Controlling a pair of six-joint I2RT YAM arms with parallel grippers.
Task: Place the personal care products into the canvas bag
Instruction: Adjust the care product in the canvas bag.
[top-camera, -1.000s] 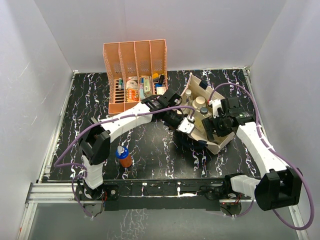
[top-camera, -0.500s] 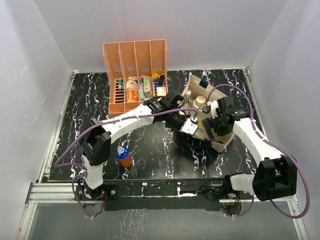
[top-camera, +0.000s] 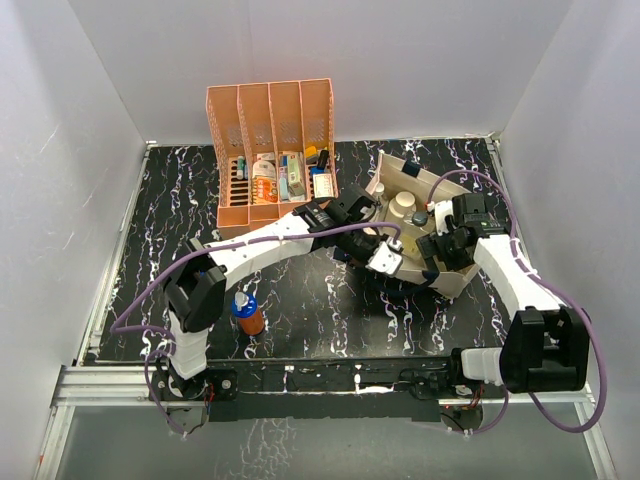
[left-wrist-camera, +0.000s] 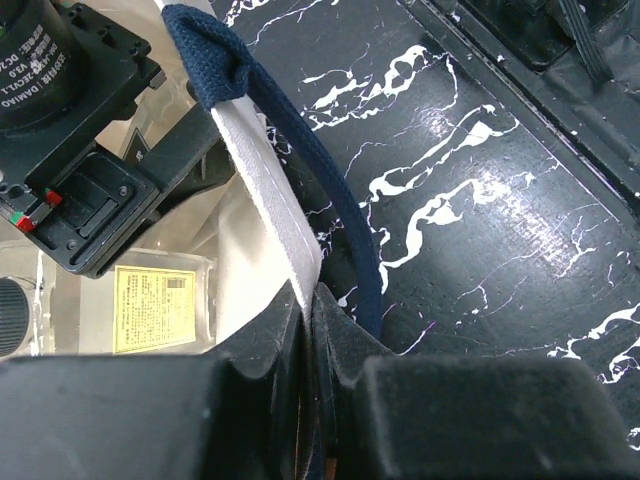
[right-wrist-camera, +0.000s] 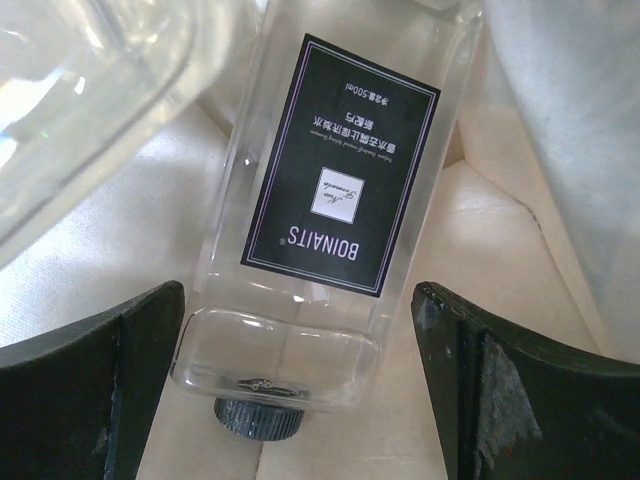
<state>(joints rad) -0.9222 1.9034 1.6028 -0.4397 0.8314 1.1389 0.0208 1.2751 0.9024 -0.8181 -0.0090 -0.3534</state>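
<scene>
One orange bottle (top-camera: 248, 314), blue-capped, stands upright on the worktop (top-camera: 170, 230), well left of the bag (top-camera: 456, 281) and outside it. An orange rack (top-camera: 270, 120) stands behind the bag and to its left, apart from it, with small packs and pens in its slots. The left hand (left-wrist-camera: 308, 300) is at the bag's front rim, its fingers pinched narrow on the cream canvas edge, which stands up between them. The navy strap (left-wrist-camera: 335, 200) runs just beside that edge on the outer side of the bag. Inside the bag, near its middle, a white-topped bottle (top-camera: 404, 205) stands upright among other tops too small to tell apart. The right hand (right-wrist-camera: 297, 300) reaches into the bag from its right side with fingers spread wide. Between them, on the pale canvas inside the bag, lies a clear square bottle (right-wrist-camera: 320, 180) with a black label and a dark cap, the cap toward the wrist. It sits close to one finger and clear of the other, so nothing is gripped. Another clear bottle (right-wrist-camera: 90, 90), blurred, crosses that view's upper left corner, just beside the square one.
</scene>
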